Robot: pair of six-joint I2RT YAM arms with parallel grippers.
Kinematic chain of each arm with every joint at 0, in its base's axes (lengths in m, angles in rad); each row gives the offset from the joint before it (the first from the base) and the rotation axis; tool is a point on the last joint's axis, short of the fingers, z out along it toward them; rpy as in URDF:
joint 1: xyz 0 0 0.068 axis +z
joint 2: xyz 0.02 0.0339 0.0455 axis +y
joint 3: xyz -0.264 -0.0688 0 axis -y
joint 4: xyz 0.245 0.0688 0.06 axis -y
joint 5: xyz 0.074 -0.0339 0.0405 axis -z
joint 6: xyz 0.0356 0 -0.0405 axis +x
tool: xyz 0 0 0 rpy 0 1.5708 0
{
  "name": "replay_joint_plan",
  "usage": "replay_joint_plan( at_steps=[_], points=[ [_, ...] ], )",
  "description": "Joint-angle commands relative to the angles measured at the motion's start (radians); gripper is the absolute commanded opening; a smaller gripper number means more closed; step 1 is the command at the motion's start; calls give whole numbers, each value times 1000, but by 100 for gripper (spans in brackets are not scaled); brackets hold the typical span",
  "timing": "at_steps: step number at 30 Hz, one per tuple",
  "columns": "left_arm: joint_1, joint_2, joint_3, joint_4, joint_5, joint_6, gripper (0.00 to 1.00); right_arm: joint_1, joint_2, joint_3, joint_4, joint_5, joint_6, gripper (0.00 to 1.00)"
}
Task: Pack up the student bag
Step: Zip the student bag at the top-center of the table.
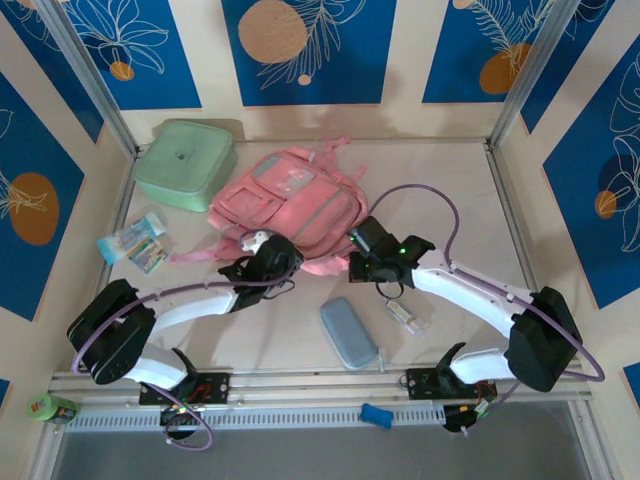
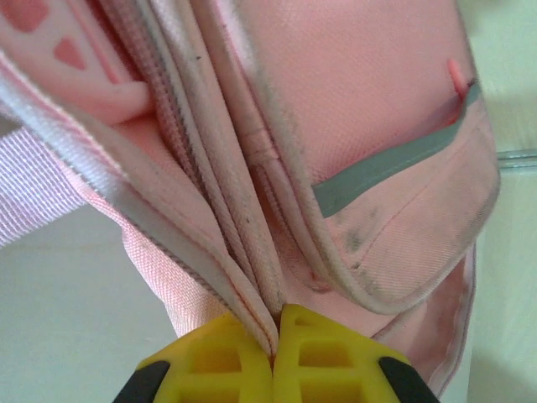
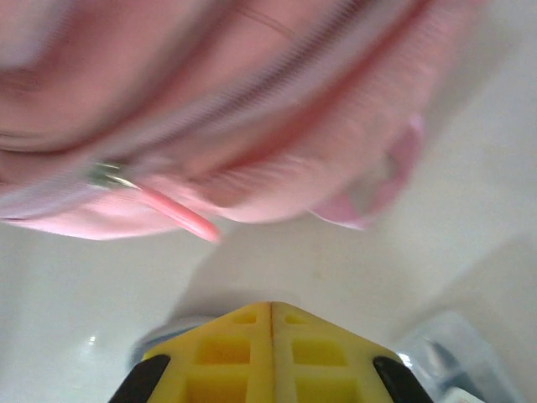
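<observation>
The left tool (image 2: 274,323) pinches the student bag (image 2: 369,117) by its seam, while the right tool (image 3: 271,312), pressed together empty, has the zipper pull (image 3: 178,215) just ahead.

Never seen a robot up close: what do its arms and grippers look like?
The left arm and right arm are white with black joints, a purple cable looping along each. A green light sits near the right wrist. The left gripper and right gripper have yellow, gridded fingers.
</observation>
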Motion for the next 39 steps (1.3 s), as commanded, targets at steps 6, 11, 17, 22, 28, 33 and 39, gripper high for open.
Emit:
replay_joint_plan(
  at_steps=[6, 11, 17, 22, 28, 33, 39],
  points=[
    [26, -15, 91, 37, 19, 115, 0, -49, -72, -41, 64, -186, -124, 0],
    [35, -23, 46, 54, 17, 89, 0, -81, -37, -35, 164, -316, -210, 31],
    [59, -58, 3, 44, 21, 82, 0, -111, 24, -63, 346, -507, -257, 52],
    [79, -78, -16, 24, 32, 79, 0, -93, 67, -76, 445, -546, -319, 54],
    [91, -87, -27, 27, 40, 81, 0, -78, 98, -96, 524, -539, -364, 51],
    [97, -78, -26, 32, 50, 79, 0, -34, 144, -81, 549, -459, -383, 50],
    [97, -73, -27, 35, 52, 74, 0, 1, 192, -58, 546, -393, -407, 38]
  ],
)
